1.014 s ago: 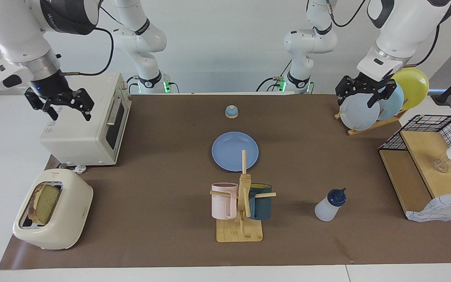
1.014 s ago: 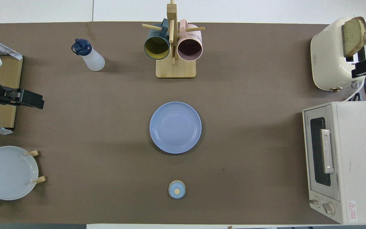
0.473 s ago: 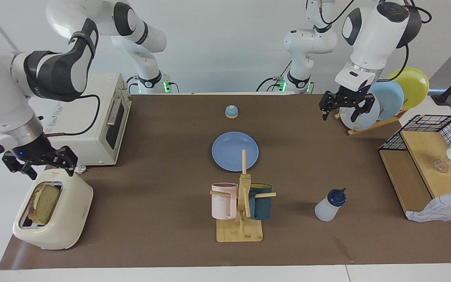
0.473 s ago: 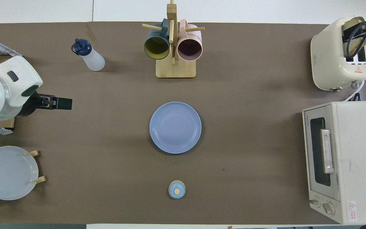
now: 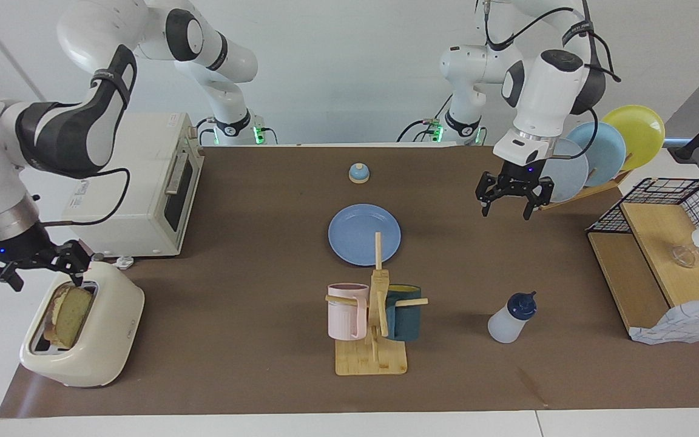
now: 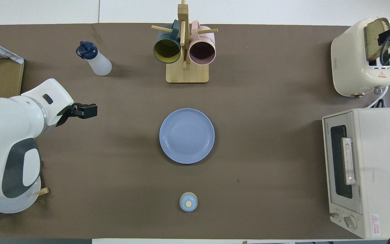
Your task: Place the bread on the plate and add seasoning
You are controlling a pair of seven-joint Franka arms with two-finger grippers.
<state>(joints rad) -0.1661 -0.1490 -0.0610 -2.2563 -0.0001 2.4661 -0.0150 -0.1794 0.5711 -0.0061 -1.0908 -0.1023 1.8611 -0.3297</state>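
Note:
The bread point(image 5: 68, 313) stands upright in a slot of the cream toaster point(image 5: 104, 340), at the right arm's end of the table. My right gripper point(image 5: 43, 278) hangs open just above the toaster's top, over the bread and with nothing between its fingers. The blue plate point(image 5: 364, 233) lies bare at the table's middle. The seasoning point(image 5: 510, 318), a whitish bottle with a navy cap, stands farther from the robots, toward the left arm's end. My left gripper point(image 5: 505, 212) is open and holds nothing, over the mat beside the plate rack point(image 5: 592, 162).
A white toaster oven point(image 5: 137, 188) stands next to the toaster, nearer to the robots. A wooden mug tree point(image 5: 374, 315) with two mugs stands beside the plate, farther out. A small bell point(image 5: 358, 173) sits near the robots. A wire-sided wooden shelf point(image 5: 659, 261) fills the left arm's end.
My right gripper has come down from over the toaster oven to just above the toaster. My left gripper has left the plate rack, moving lower and toward the table's middle. Both stayed open.

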